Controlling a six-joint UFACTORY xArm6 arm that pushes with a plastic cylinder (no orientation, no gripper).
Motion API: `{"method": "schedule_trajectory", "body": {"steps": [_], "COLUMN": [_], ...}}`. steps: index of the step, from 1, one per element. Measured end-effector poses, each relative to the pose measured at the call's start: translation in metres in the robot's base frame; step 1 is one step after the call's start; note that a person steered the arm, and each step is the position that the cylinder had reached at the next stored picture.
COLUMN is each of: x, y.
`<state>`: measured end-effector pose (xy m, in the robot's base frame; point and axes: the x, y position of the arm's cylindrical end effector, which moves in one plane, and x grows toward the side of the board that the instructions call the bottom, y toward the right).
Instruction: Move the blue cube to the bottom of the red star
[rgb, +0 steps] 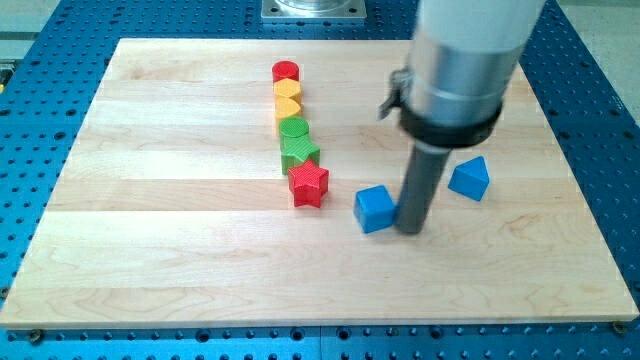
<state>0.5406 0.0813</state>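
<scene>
The blue cube (374, 209) lies on the wooden board (180, 250), right of and slightly below the red star (309, 184). My tip (410, 230) rests on the board against the cube's right side. The rod rises from there into the large grey arm body at the view's top right. A gap of board separates the cube from the star.
A column of blocks runs up from the red star: a green block (299, 154), a green round block (294, 129), a yellow heart (288, 107), a yellow block (288, 89), a red cylinder (286, 71). A blue triangular block (470, 178) lies right of the rod.
</scene>
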Motion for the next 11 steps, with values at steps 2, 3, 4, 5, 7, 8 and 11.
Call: {"method": "schedule_trajectory", "body": {"steps": [2,3,4,5,7,8,11], "x": [0.002,-0.021,-0.018,-0.017,-0.018,-0.021,-0.023], "y": [0.029,0.017,-0.005,-0.017,-0.040,-0.054,-0.054]}}
